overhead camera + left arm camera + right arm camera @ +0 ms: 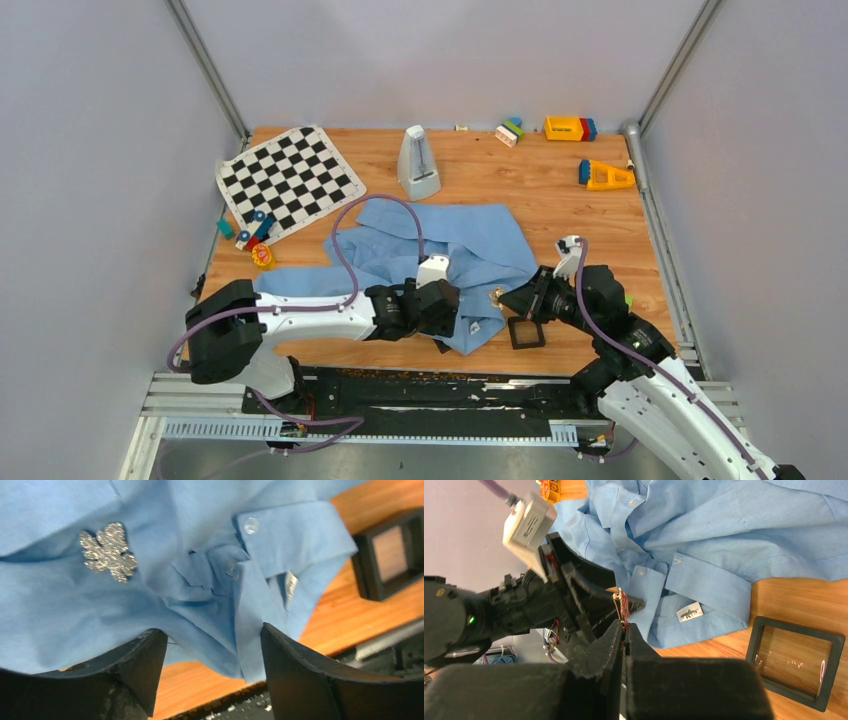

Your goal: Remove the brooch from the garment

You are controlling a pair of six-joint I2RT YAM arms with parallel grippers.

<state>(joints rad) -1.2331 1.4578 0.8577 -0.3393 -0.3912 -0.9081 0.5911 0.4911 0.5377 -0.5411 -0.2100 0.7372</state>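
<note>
A light blue shirt (450, 240) lies crumpled mid-table. My right gripper (512, 298) is shut on a small gold and reddish brooch (495, 295) at the shirt's near right edge. In the right wrist view the jaws (624, 627) pinch the brooch (623, 604) edge-on beside the shirt's button placket (651, 587); I cannot tell whether it is still pinned. My left gripper (452, 306) is open on the shirt just left of it, with fabric (200, 530) draped over and between its fingers (214, 630). A silver glittery leaf-shaped piece (107, 552) sits on the cloth.
A small black square frame (526, 333) lies on the wood by the shirt's near right corner, also in the wrist views (390, 555) (796, 662). A checkerboard mat (290, 178), a grey metronome (418, 163) and toy blocks (570, 128) stand at the back. Small toys (255, 235) lie left.
</note>
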